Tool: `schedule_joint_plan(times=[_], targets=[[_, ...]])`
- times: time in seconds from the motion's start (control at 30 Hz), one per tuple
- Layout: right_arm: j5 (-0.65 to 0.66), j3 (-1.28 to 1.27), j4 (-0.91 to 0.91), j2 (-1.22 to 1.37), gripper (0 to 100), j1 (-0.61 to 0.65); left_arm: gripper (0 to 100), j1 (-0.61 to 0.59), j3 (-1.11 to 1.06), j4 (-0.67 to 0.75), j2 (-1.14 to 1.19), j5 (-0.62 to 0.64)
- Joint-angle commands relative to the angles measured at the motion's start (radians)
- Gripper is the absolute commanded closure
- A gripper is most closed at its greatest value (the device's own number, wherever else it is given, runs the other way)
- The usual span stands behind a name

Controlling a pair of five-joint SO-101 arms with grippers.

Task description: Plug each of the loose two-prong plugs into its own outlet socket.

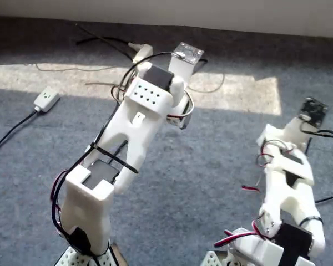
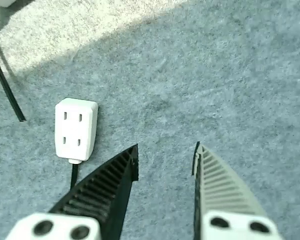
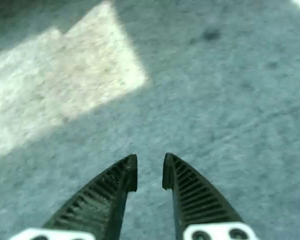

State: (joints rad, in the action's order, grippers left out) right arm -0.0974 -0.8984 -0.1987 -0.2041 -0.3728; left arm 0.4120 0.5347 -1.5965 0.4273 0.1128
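The left gripper (image 2: pixel 165 152) has its fingers spread wide over the grey carpet (image 2: pixel 230 75). A white socket (image 2: pixel 76 129) lies near its black finger (image 2: pixel 110 185). The right gripper (image 3: pixel 150 165) has its fingers a little apart.

High camera looks down from behind; both wrist cameras closely face carpet (image 2: pixel 230 75)

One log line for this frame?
left end effector: open, empty, near outlet socket | right end effector: open, empty, over carpet | outlet socket: slots empty
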Motion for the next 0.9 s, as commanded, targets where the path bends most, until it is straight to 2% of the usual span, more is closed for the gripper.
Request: schedule_joint_plan(times=[0.0,0.07,0.2,0.4,0.6,0.7,0.87], targets=[[0.086,0.232,-0.193,0.004,87.7,-0.239,81,0.022,-0.116,0.12,-0.054,0.127],[0.172,0.392,-0.298,0.05,84.9,-0.325,81,0.022,-0.211,0.203,-0.054,0.172],[0.183,0.777,-0.545,0.242,84.2,-0.478,81,0.018,-0.338,0.316,-0.065,0.215],[0.183,1.331,-0.769,0.71,84.2,-0.513,81,0.045,-0.367,0.327,-0.064,0.258],[0.19,1.94,-0.805,1.064,84.2,-0.515,81,0.041,-0.367,0.327,-0.054,0.256],[0.259,2.216,-0.785,1.219,84.2,-0.512,81,0.041,-0.367,0.327,-0.054,0.256],[0.236,2.459,-0.774,1.446,84.2,-0.529,81,0.041,-0.367,0.327,-0.054,0.256]])
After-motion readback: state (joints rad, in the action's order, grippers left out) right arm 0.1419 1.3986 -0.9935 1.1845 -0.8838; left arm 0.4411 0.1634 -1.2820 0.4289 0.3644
